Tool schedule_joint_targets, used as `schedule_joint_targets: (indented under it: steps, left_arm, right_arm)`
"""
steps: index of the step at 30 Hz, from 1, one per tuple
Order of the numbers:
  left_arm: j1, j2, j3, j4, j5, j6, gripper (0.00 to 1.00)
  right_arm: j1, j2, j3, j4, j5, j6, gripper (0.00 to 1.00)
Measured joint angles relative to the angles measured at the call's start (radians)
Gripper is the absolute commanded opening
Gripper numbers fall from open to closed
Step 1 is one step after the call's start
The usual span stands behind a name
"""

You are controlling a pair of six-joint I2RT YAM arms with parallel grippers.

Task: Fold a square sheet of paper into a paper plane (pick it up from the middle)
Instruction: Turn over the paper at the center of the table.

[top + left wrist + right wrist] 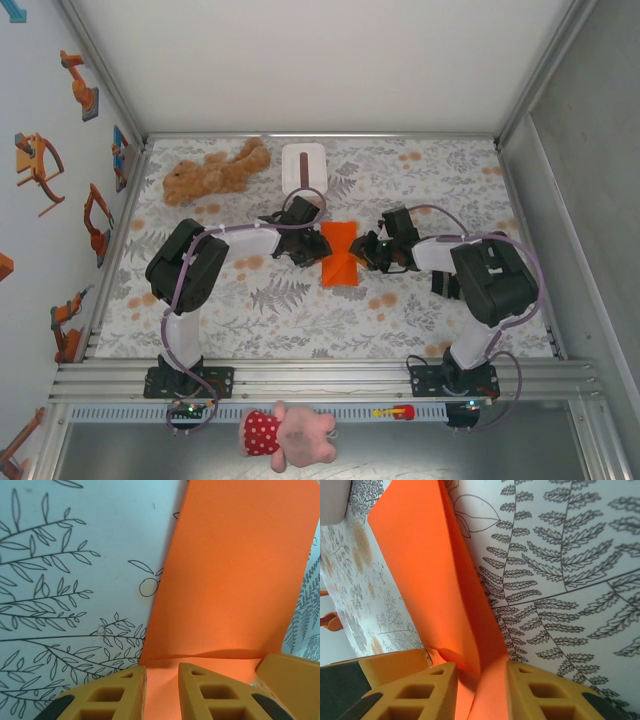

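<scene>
On the leaf-patterned tablecloth [300,300] I see the orange sheet of paper [340,253] mid-table, between my left gripper [161,690] and my right gripper [481,690], both part open.

Paper [339,254] at table [300,320] centre between both arms; tissue box [303,166] behind it, teddy [213,170] left of box.

A brown teddy bear [215,170] is lying beside a white tissue box [302,167] on the leaf-patterned tablecloth [280,310]; a pink plush toy [290,436] is lying by the rail.
</scene>
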Motion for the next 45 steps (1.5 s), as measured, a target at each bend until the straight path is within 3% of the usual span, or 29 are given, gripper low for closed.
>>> schedule_joint_targets:
  steps: [27, 45]
  left_arm:
    - [0.000, 0.000, 0.000, -0.003, -0.003, -0.003, 0.24]
    - [0.000, 0.000, 0.000, -0.003, -0.003, -0.003, 0.24]
  right_arm:
    - [0.000, -0.011, -0.048, 0.077, -0.008, 0.014, 0.15]
    - [0.023, -0.006, -0.056, 0.175, -0.039, 0.053, 0.15]
